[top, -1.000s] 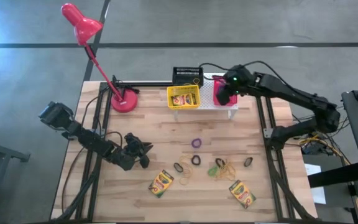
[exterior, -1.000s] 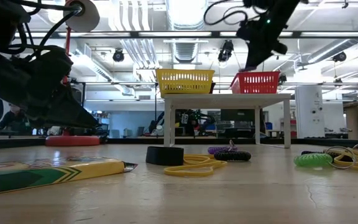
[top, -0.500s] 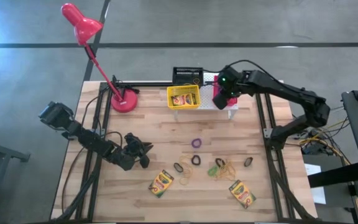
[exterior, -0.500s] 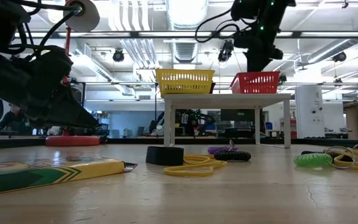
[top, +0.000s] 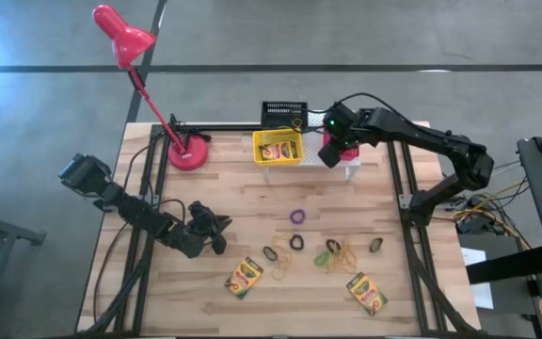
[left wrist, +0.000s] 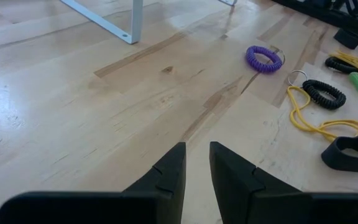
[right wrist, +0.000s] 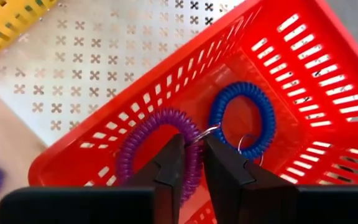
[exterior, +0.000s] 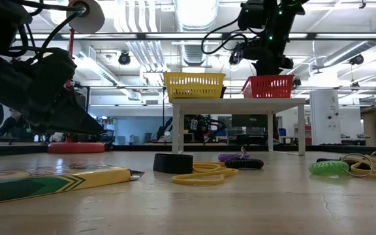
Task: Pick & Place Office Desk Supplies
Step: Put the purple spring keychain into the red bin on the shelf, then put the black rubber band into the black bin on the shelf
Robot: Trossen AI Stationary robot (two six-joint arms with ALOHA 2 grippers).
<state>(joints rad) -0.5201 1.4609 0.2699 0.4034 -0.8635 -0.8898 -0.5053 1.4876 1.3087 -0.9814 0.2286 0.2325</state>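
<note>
From above, the right gripper hangs over the pink-red slotted plastic basket at the table's one o'clock edge, on the white perforated metal riser; the left gripper waits near eight o'clock.

At table height, the right arm stands just above the basket's rim.

The left wrist camera shows its narrowly parted fingers holding nothing, over bare wood.

The right wrist camera shows a purple coiled plastic ring between the fingertips and a blue coiled ring lying flat in the basket, each with a small metal loop. The right fingers are slightly apart, the purple ring still between them. I judge this a drop-off under way; next comes lifting clear and reaching toward six o'clock for another ring.
</note>
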